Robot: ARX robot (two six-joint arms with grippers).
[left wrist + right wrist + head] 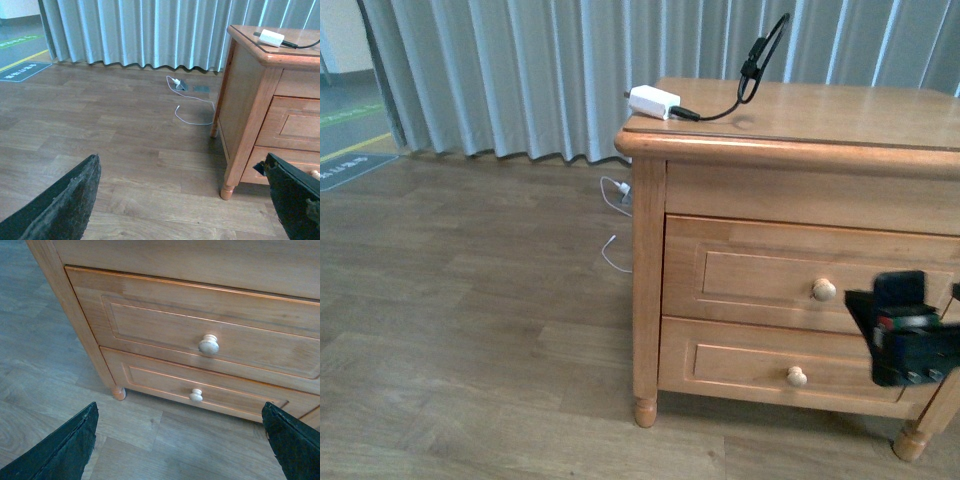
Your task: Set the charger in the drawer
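The white charger (653,101) lies on the near left corner of the wooden nightstand's top, and its black cable (750,80) loops upward behind it. The left wrist view also catches the charger (272,38). The drawer (750,265), the upper one with a round knob (824,290), is closed. My right gripper (908,330) hovers low in front of the drawer fronts, open and empty. In its own view, the right gripper (180,450) faces the drawer (160,322) and its knob (208,344). My left gripper (180,202) is open over the floor, left of the nightstand.
A lower drawer (740,360) with its own knob (797,377) sits beneath the upper one. A thin white cable (192,107) trails on the wood floor by the nightstand's side. Grey curtains (520,70) hang behind. The nightstand's leg (227,191) stands near my left gripper.
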